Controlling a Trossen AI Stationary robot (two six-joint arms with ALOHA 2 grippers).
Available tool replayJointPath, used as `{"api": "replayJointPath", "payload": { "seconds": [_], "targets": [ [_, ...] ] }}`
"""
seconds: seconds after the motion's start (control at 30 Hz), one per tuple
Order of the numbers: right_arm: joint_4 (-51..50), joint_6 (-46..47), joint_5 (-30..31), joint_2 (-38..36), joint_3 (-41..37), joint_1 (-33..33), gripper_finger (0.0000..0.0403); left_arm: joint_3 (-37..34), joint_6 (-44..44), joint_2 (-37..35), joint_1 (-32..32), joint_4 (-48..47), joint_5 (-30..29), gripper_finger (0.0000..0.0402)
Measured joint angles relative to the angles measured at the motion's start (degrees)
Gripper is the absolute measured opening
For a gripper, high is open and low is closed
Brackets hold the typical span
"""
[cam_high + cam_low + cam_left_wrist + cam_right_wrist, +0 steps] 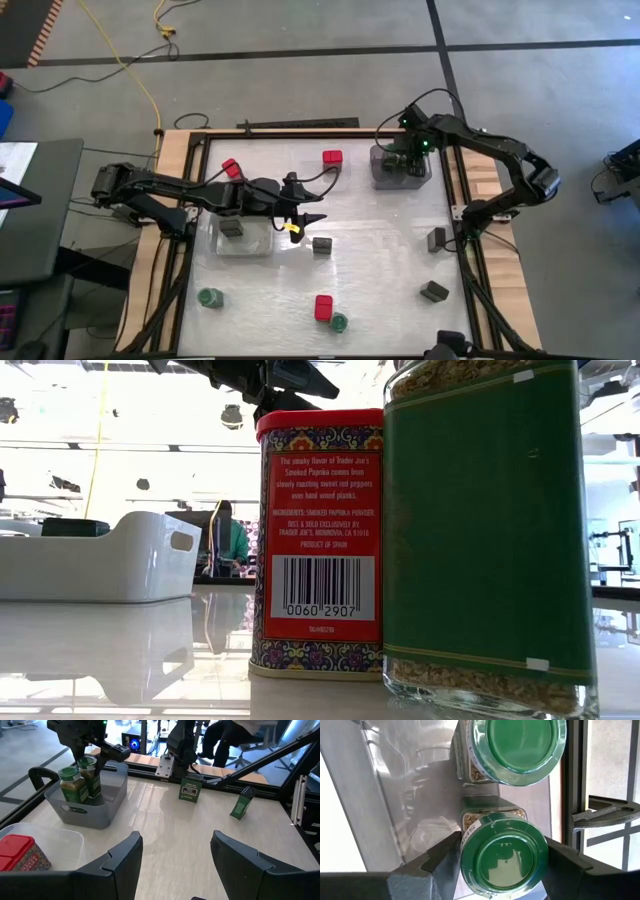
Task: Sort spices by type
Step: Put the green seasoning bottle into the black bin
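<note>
From overhead, I see my right gripper point(404, 160) lowered into the grey tray point(378, 172) at the table's far right corner, while my left gripper point(312, 218) hovers mid-table beside the clear tray point(262, 246), fingers spread and holding nothing. Red tins point(332, 158), dark boxy tins point(322, 245) and green-lidded jars point(210, 298) lie scattered across the tabletop.

At table level, a red paprika tin point(320, 540) stands just beside a green-labelled jar point(490, 530), a white tray point(95, 560) behind.

My left wrist camera shows two jars point(75, 785) in the grey tray.

My right wrist camera shows the fingers point(442, 865) clamped around a green-lidded jar point(502, 860), a second jar point(520, 745) close beside it.
</note>
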Motion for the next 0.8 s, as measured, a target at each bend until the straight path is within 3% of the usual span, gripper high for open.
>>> {"api": "replayJointPath", "payload": {
  "seconds": [0.8],
  "targets": [
    [0.3, -2.0, 0.0, 0.0, 0.0, -0.4, 0.0263, 0.0, -1.9, 0.0, 0.0, 0.0, 0.0, 0.0224]
  ]
}}
